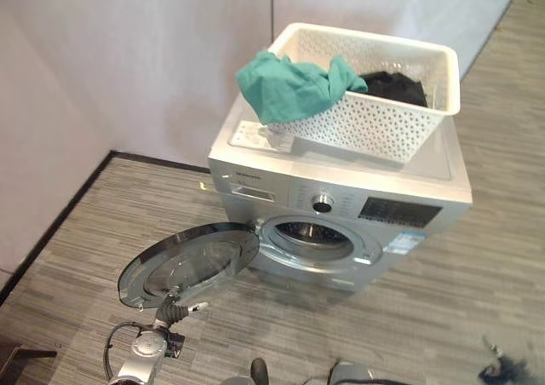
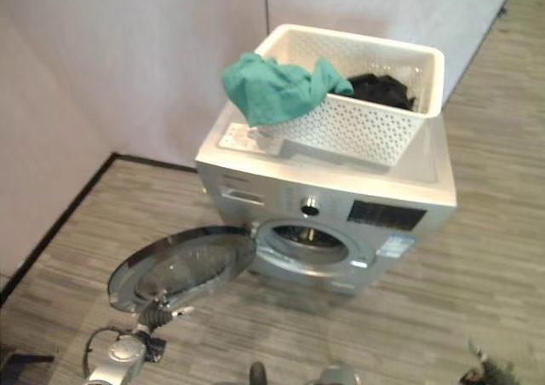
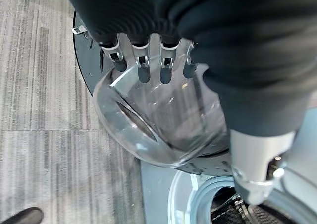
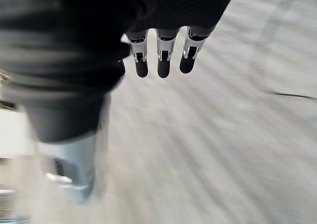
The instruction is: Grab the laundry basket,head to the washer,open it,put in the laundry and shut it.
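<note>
With the washer [image 1: 341, 219] door [image 1: 189, 264] swung open beside the straight-fingered left hand [image 3: 148, 60], the laundry basket [image 1: 375, 104] atop could be tipped if reached carelessly by the relaxed right hand [image 4: 161, 55].

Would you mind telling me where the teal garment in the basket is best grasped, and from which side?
Probably the bunched fold of the teal garment that drapes over the near left corner of the white basket on the washer. Coming from the front left and above looks best: that part hangs outside the rim, so a robot hand could pinch it without reaching in past the dark clothes.
</note>
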